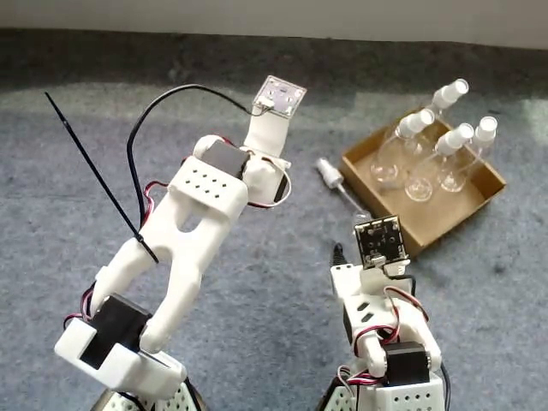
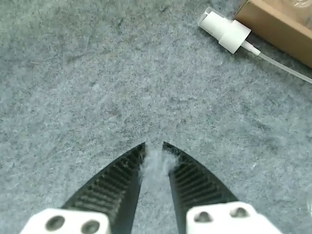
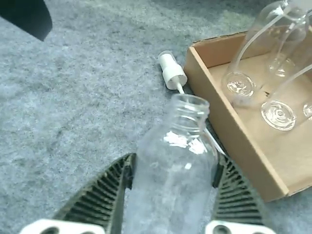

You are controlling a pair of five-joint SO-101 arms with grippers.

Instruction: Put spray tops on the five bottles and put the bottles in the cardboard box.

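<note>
Gripping the last bottle [image 3: 170, 180] around its body, the right gripper [image 3: 174, 162] holds it over the near-right part of the bench [image 1: 282, 300]. The bottle's open neck points toward the box [image 1: 471, 208]. The bottle is clear and looks like thin plastic, so it is probably light, smooth and slightly springy. A hard squeeze could dent it or make it slip. The body hold seems sound, because it leaves the neck free.

The spray top [image 2: 225, 30] lies on its side on the grey felt, just beside the box's left corner, with its thin dip tube trailing along the box wall. It looks small and light. The white collar seems stiff and is likely the best place to take hold. The tube would probably bend if pinched, and it must be fed into the neck first.

The left gripper [image 2: 154, 145] hovers over bare felt nearer the bench's middle. It is empty, its jaws drawn to a narrow slit, and would need to widen for the collar.

Four bottles [image 1: 456, 137] with tops on rest in the box toward the far-right corner, leaving room for the last bottle. The box wall beside the spray top may crowd a finger. A black cable [image 1: 193, 86] loops above the left arm.
</note>
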